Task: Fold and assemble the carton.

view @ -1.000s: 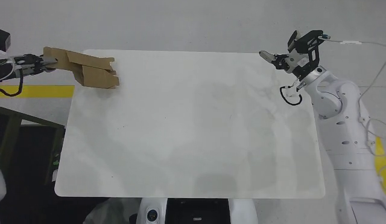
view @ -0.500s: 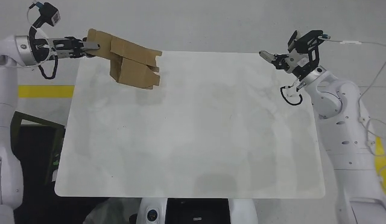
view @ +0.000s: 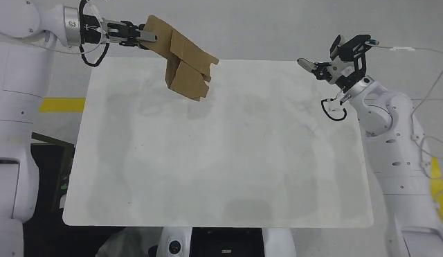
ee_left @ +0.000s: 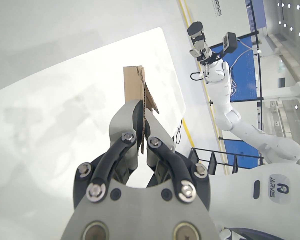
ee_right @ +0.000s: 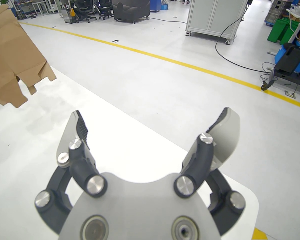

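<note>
One flat carton (view: 183,66) hangs above the far-left corner of the surface (view: 221,160), clenched in the left tool (view: 142,35). The right tool (view: 311,66) sits released, far right. Best lowered centrally before unfolding.

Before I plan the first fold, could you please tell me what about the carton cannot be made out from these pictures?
- Left wrist view: the carton is edge-on, and the left hand covers its gripped end, so its flaps are unreadable.
- Right wrist view: the picture's edge cuts off part of it.
- Top view: looking straight down, whether its lower flaps touch the table cannot be told.
</note>
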Robot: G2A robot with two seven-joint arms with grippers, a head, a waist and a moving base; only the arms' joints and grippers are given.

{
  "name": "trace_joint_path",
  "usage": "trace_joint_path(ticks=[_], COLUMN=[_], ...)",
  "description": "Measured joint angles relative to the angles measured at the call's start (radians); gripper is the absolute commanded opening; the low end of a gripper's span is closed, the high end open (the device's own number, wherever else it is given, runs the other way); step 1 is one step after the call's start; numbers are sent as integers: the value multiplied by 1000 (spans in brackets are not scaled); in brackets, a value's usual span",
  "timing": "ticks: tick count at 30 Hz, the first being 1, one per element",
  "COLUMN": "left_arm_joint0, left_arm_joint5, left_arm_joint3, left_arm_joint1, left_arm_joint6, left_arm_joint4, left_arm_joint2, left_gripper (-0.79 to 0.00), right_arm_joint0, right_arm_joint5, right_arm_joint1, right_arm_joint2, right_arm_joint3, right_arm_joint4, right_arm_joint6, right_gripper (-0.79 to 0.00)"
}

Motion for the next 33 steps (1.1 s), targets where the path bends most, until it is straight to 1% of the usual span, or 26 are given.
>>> trace_joint_path(ticks=[4,7,10,18,27,33], left_arm_joint0=[-7,13,41,95,149,192], left_arm_joint5=[-1,-7,-17,-31,-31,-10], left_arm_joint3=[22,24,9,-50,-180,-266], left_arm_joint1=[-34,-48,-55,-52,-38,-29], left_arm_joint6=[4,6,-10,-48,-63,-84], left_arm_joint4=[-74,-91,-117,-110,-162,-194], left_arm_joint2=[66,98,116,132,127,145], left_gripper=[-785,-785,-785,-785,-785,-785], right_arm_joint0=[0,0,0,0,0,0], right_arm_joint5=[0,0,0,0,0,0], right_arm_joint1=[0,0,0,0,0,0], right_arm_joint2=[0,0,0,0,0,0], right_arm_joint3=[0,0,0,0,0,0], right_arm_joint4=[0,0,0,0,0,0], right_arm_joint6=[0,0,0,0,0,0], right_gripper=[0,0,0,0,0,0])
